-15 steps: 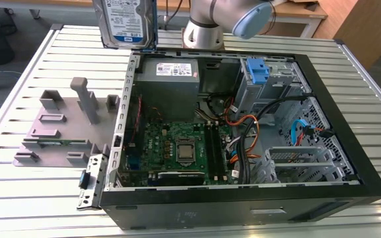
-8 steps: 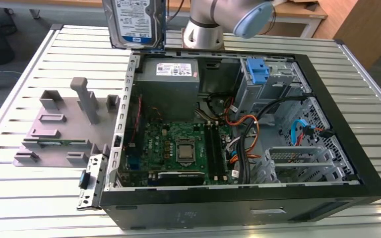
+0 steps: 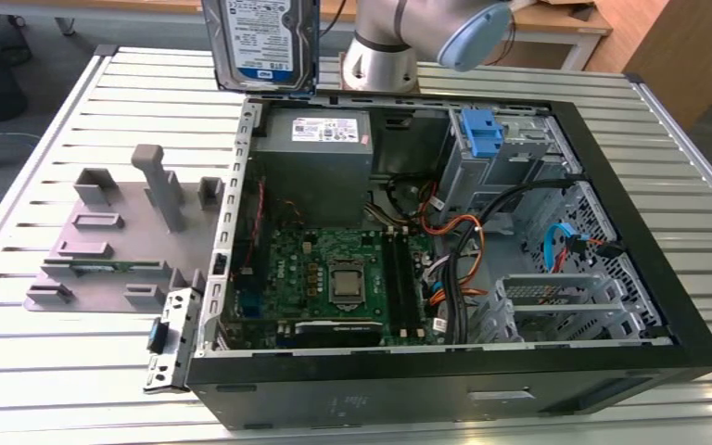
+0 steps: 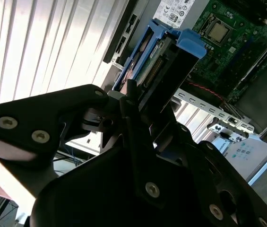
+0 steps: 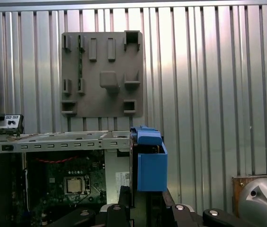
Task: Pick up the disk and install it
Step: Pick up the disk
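The disk (image 3: pixel 263 42), a silver hard drive with a white-and-blue label and a blue carrier frame, hangs upright in the air above the far corner of the open computer case (image 3: pixel 653 278), on the exterior view's left. In the second wrist view my gripper (image 4: pixel 140 101) is shut on the disk (image 4: pixel 164 59), its black fingers (image 4: pixel 131 94) clamping the upper end. In the first wrist view the disk's blue frame (image 5: pixel 150 163) hangs edge-on below the gripper (image 5: pixel 140 201), over the case's edge.
Inside the case are a grey power-supply box (image 3: pixel 319 139), a green motherboard (image 3: pixel 331 278), a drive cage with a blue part (image 3: pixel 480 130) and loose cables (image 3: pixel 467 241). A grey plastic stand (image 3: pixel 121 232) with upright posts sits on the slatted table (image 3: pixel 34 167) beside the case.
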You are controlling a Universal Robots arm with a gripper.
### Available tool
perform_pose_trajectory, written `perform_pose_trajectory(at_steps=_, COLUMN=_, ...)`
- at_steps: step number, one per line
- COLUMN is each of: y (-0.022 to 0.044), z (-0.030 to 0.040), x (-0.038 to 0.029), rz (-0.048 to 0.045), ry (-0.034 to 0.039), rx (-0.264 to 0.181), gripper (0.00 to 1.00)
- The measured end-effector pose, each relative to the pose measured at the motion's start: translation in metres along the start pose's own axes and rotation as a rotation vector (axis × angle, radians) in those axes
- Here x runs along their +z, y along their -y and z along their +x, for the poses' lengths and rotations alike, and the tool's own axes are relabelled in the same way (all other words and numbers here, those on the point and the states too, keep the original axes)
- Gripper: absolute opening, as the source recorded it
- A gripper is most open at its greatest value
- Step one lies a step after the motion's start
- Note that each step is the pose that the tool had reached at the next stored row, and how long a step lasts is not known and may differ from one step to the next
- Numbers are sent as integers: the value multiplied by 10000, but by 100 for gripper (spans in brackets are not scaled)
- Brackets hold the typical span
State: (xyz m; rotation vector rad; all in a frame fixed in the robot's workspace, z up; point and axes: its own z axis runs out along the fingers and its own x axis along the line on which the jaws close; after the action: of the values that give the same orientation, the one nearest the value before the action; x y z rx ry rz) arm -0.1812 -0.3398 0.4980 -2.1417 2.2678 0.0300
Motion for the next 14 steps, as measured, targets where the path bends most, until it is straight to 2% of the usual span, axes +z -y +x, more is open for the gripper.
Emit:
perform_pose_trajectory(at_steps=7, y=4, z=52, x=1, rz=0, ry=0, rx=-1, gripper=35)
perform_pose_trajectory(at_steps=14, y=11, z=174, x=2, rz=0, ry=0, rx=-1, gripper=35)
